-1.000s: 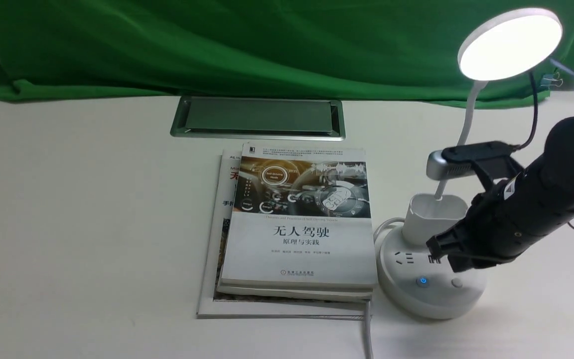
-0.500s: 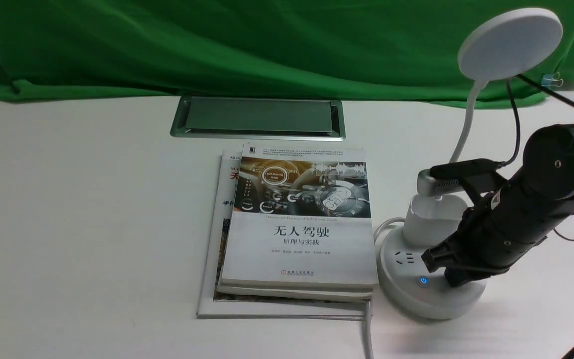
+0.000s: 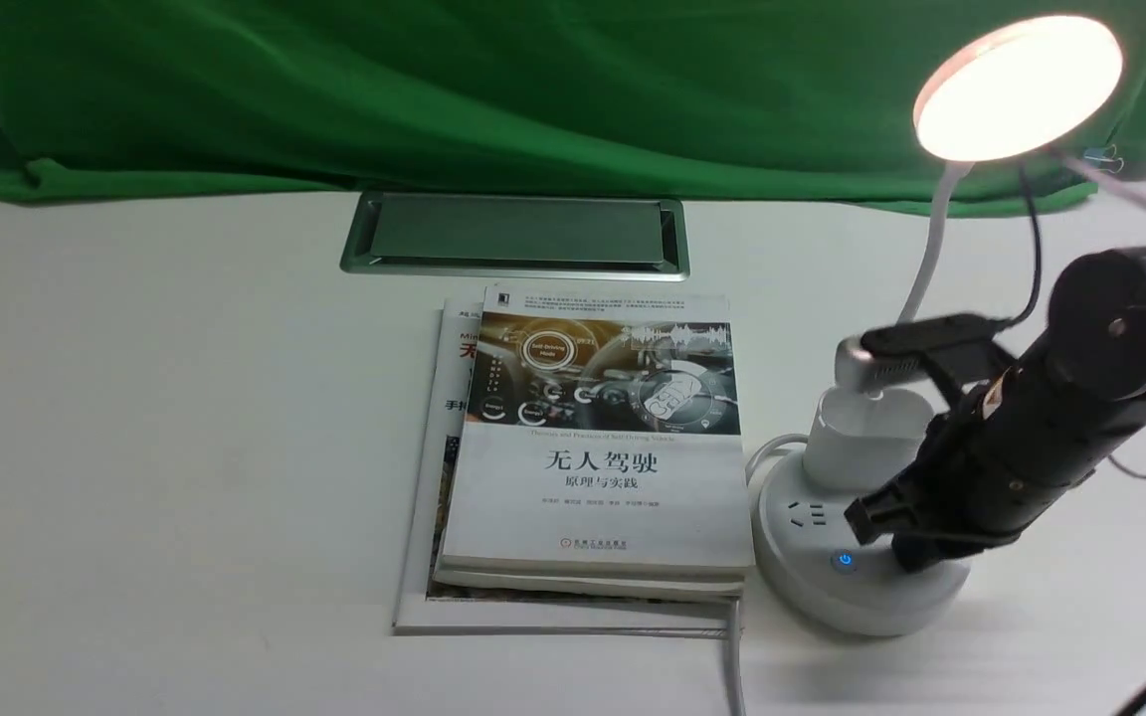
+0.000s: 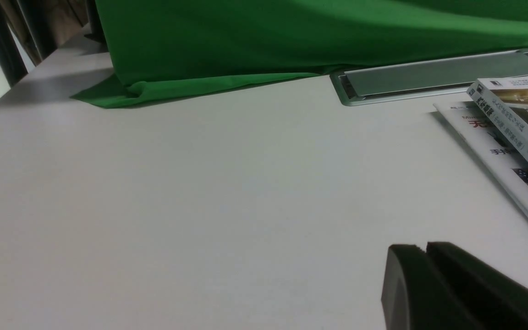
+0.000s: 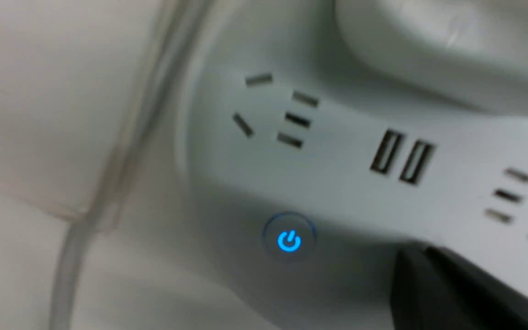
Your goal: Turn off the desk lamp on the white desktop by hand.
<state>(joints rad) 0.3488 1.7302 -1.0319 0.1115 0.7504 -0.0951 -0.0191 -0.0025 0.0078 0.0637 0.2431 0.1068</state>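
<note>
"Desk lamp (image 3: 933, 249): where does it stand, and in what condition?"

"On the white desktop (image 3: 185, 398), toward the robot's right, just beside the stacked books (image 3: 598, 497). It is upright, and its disc head (image 3: 1019, 88) glows with a warm light. The power symbol on the button (image 5: 289, 240) is lit blue."

"Condition of the tools?"

"Right gripper (image 5: 424, 250): fingertips together, nothing seen between them, lowered over the front of the round base (image 3: 822, 587), beside the lit button rather than on it. Contact looks likely; whatever lies beneath the tips is hidden, so I cannot confirm a press. Left gripper (image 4: 426, 247): tips together, well apart from the lamp, with no evident part in the work."

"Progress?"

"Reaching the base is done, in my judgement. Switching off is not: the head is lit."

"Outstanding?"

"Probably a further press, then a check that the head is dark, and withdrawal of the arm. Should the control under the tips change the light's mode, one press may not suffice."
</note>
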